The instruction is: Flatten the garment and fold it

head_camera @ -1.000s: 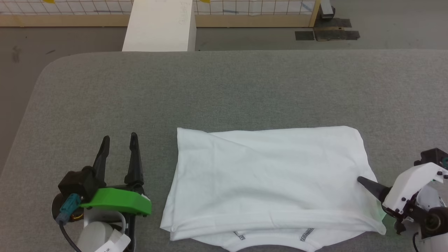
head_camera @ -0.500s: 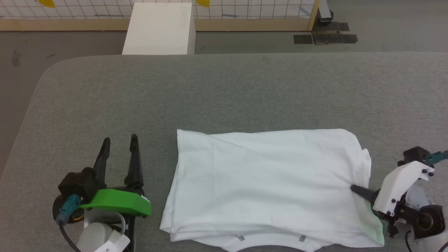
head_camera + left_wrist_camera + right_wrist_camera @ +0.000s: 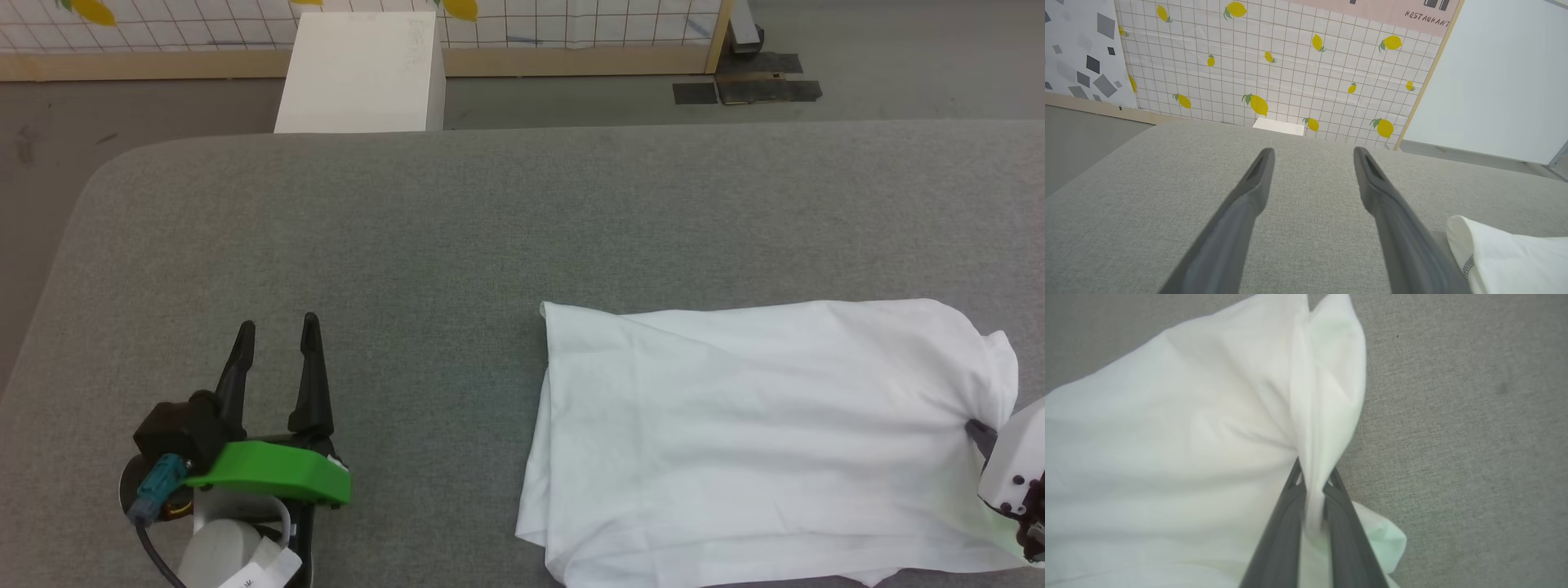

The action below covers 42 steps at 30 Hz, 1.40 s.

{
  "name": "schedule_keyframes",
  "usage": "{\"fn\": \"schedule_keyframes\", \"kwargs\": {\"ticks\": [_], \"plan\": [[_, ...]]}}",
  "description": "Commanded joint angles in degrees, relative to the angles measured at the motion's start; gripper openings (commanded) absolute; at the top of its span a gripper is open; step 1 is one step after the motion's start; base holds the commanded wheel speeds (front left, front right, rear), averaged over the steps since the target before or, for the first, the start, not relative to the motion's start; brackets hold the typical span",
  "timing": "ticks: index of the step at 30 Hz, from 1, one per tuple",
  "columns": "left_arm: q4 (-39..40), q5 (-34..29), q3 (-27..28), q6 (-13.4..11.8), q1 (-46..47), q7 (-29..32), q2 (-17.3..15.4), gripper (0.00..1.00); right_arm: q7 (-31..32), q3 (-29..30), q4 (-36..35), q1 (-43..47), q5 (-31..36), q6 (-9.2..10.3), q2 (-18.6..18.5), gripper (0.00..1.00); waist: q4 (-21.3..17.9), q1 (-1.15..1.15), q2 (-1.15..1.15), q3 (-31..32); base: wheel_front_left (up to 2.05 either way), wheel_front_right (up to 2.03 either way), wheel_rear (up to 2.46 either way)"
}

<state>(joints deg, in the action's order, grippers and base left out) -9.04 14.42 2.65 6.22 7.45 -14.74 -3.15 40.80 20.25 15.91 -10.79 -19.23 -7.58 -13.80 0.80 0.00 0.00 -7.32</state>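
R gripper (image 3: 1312,473) pinched near-shut on a bunched ridge of the garment (image 3: 759,433), which lies part-folded on the grey table (image 3: 490,229) at abt 4 o'clock in head view, R edge puckered twd the grip. Step reads as a fold w/ the R edge in hand; next move prob calls for lifting that edge and carrying it twd 9 o'clock w/o dragging the lower layers. R arm low at 4 o'clock, pointing twd 10; L gripper (image 3: 273,335) at 7 o'clock, jaws wide, empty, pointing 12.
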Motion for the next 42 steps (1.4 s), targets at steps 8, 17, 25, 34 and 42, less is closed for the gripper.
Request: {"fn": "schedule_keyframes", "kwargs": {"ticks": [8,17,25,34,42], "plan": [[-0.14,-0.92,-0.14,0.56,0.19,-0.26,0.26,1.0,2.81,-4.92,-13.87,5.41,2.2,0.09,0.52,0.0,0.13,0.0,0.0,0.36,0.0,0.0,0.0],[-0.21,-0.99,-0.33,0.65,0.43,-0.26,0.26,1.0,14.65,-19.98,-34.72,9.19,1.05,0.09,2.24,0.0,0.39,0.0,0.0,0.29,0.0,0.0,0.0],[-0.43,-0.45,-1.05,0.67,1.35,-0.26,0.27,1.0,16.97,-36.07,-33.46,2.14,0.73,0.09,1.04,0.0,1.47,0.0,0.0,-0.74,0.0,0.0,0.0],[-0.25,0.42,-2.23,0.33,2.27,-0.26,0.27,1.0,13.12,-47.66,-15.37,-8.95,-1.7,0.09,5.45,0.0,4.24,0.0,0.0,-3.12,0.0,0.0,0.0],[-0.6,0.9,-3.07,0.03,2.8,-0.26,0.27,1.0,10.02,-50.13,-3.68,-12.84,-3.61,0.09,7.64,0.45,5.32,0.0,0.0,-3.85,0.0,0.0,0.0]]}}
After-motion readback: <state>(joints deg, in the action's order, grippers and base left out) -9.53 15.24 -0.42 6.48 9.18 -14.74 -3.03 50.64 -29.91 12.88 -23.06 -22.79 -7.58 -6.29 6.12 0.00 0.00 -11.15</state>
